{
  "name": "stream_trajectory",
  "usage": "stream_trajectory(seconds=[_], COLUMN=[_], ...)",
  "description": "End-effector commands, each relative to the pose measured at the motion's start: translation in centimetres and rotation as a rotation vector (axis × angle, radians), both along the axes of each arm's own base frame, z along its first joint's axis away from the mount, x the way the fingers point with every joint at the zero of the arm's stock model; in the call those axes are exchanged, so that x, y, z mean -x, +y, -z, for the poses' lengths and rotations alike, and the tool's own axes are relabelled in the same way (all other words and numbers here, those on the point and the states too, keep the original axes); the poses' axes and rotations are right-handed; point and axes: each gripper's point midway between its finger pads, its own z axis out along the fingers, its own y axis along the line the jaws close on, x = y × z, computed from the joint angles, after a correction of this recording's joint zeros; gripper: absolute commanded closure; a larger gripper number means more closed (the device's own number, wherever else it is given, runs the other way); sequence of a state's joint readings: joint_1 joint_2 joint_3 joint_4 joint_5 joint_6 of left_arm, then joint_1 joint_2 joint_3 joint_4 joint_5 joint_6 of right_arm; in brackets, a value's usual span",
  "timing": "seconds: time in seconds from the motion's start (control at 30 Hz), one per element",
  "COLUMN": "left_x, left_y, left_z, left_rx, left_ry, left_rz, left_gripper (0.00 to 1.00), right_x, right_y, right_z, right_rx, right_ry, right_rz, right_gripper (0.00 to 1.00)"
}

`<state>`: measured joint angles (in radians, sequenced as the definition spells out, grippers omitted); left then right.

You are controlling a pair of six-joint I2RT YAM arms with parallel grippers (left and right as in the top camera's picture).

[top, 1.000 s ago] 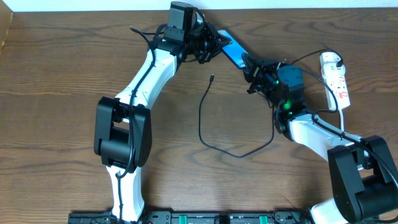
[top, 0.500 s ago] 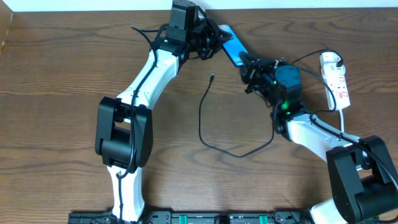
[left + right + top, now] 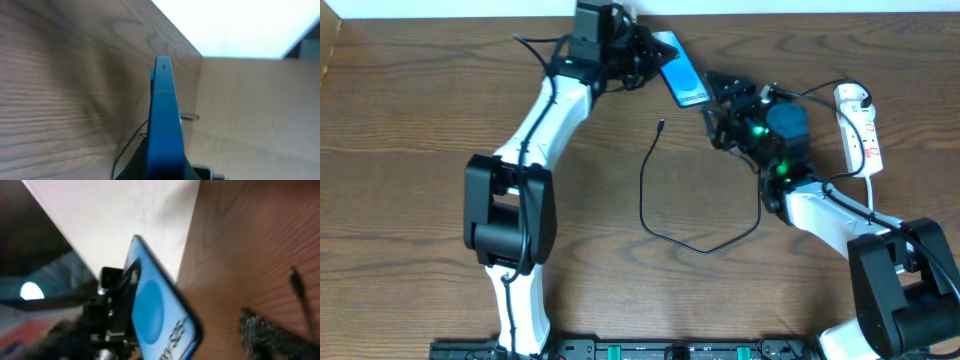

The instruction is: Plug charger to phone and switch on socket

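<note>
Phone (image 3: 682, 78) has swung left, one long edge held in clamping left pincer (image 3: 655, 62); right pincer (image 3: 718, 103) spread, empty.

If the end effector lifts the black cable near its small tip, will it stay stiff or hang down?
Probably floppy: the charger cable lies in a loose open loop on the table, so the rest would likely sag and drag. It looks thin, so probably light, and the connector tip might swing or twist when lifted.

The brown wooden worktop (image 3: 420, 150) looks matt and grained; the blue rectangular phone (image 3: 681, 70) gleams glossy; the white power strip (image 3: 861, 125) is smooth plastic.
</note>
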<state>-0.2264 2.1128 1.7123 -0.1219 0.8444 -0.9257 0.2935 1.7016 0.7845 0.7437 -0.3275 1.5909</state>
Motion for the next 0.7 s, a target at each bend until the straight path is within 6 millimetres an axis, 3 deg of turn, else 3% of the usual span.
stream_trajectory(seconds=[0.0, 0.17, 0.4, 0.53, 0.67], left_x=[1.5, 2.9, 4.3, 4.4, 4.4], left_y=[1.6, 4.8, 7.0, 7.4, 7.5], left_z=[-3.6, -5.5, -7.1, -7.3, -7.3], left_rx=[0.084, 0.194, 0.287, 0.299, 0.299], left_ry=[-0.145, -0.205, -0.234, -0.235, -0.235], left_rz=[0.177, 0.297, 0.382, 0.390, 0.388], left_gripper=[0.93, 0.93, 0.93, 0.93, 0.93], right_x=[0.1, 1.6, 3.9, 4.9, 5.6], right_y=[-0.5, -1.1, -2.1, -1.5, -1.2], right_z=[0.1, 4.8, 9.4, 9.8, 10.1], right_rx=[0.226, 0.449, 0.531, 0.632, 0.661], right_ry=[-0.159, -0.101, 0.082, -0.009, 0.000], right_rz=[-0.100, -0.209, -0.268, -0.388, -0.452], right_gripper=[0.01, 0.01, 0.01, 0.29, 0.32])
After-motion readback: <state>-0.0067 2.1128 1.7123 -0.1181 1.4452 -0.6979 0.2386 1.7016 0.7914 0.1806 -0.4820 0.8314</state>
